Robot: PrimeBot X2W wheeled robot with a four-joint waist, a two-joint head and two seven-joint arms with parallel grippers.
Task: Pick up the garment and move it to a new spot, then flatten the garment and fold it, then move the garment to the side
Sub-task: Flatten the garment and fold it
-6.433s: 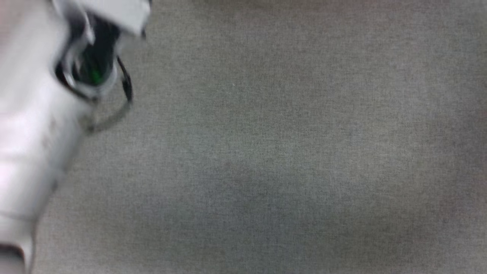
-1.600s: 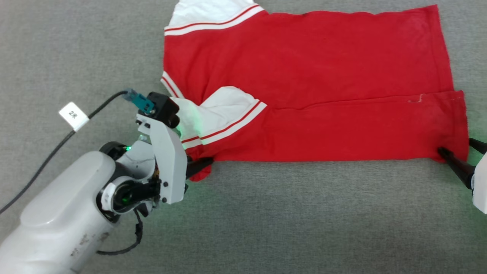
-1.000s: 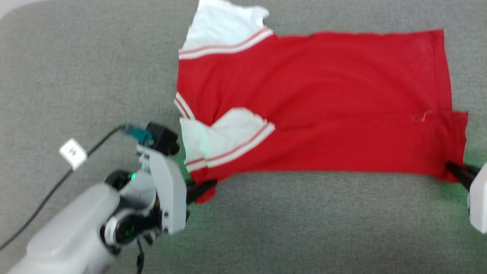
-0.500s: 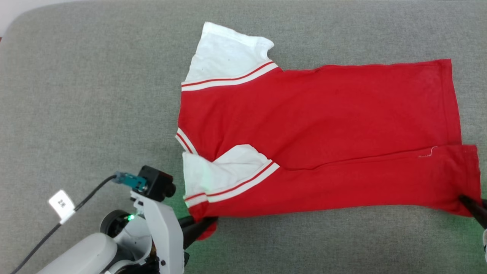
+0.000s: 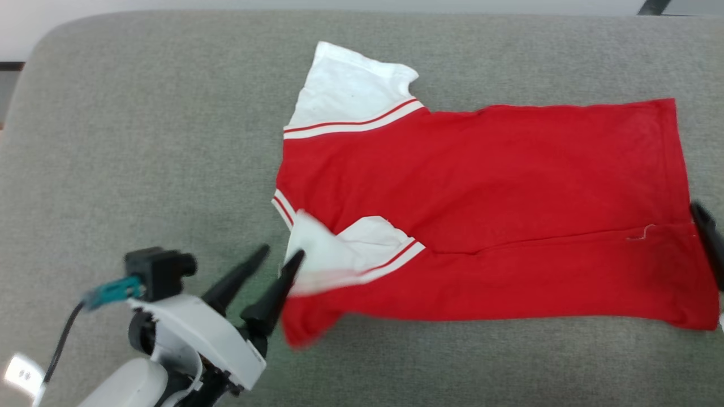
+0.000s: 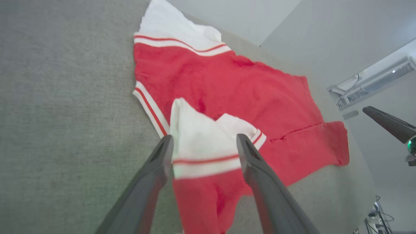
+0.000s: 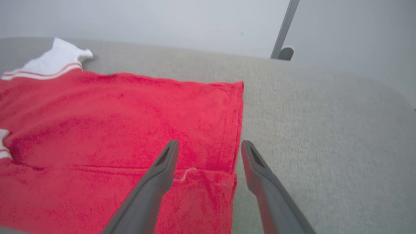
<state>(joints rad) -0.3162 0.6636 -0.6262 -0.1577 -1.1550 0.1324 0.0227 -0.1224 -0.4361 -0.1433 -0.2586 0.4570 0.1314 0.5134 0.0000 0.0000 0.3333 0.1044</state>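
Note:
The garment (image 5: pixel 481 186) lies spread on the grey padded surface (image 5: pixel 141 141), red side up, with its near long edge folded over the body. One white sleeve (image 5: pixel 350 90) points away and the other (image 5: pixel 345 254) lies folded on the red. No lettering shows. My left gripper (image 5: pixel 281 252) stands open at the garment's near left corner, which looks blurred. In the left wrist view the left gripper (image 6: pixel 204 139) has the striped sleeve edge (image 6: pixel 204 161) loose below its spread fingers. My right gripper (image 7: pixel 210 144) is open above the hem corner (image 7: pixel 224 182), and one of its fingers (image 5: pixel 706 232) shows at the right edge.
The padded surface has a rounded far-left corner (image 5: pixel 51 34) and ends at a pale wall (image 7: pixel 162 19). A grey metal post (image 7: pixel 286 26) stands behind its far right. A black cable with a white tag (image 5: pixel 17 370) trails from my left wrist.
Both grippers have opened and let go of the garment's near corners, the left of which is still falling. The left gripper has drawn back and turned upward. The head camera has shifted, showing more of the far edge.

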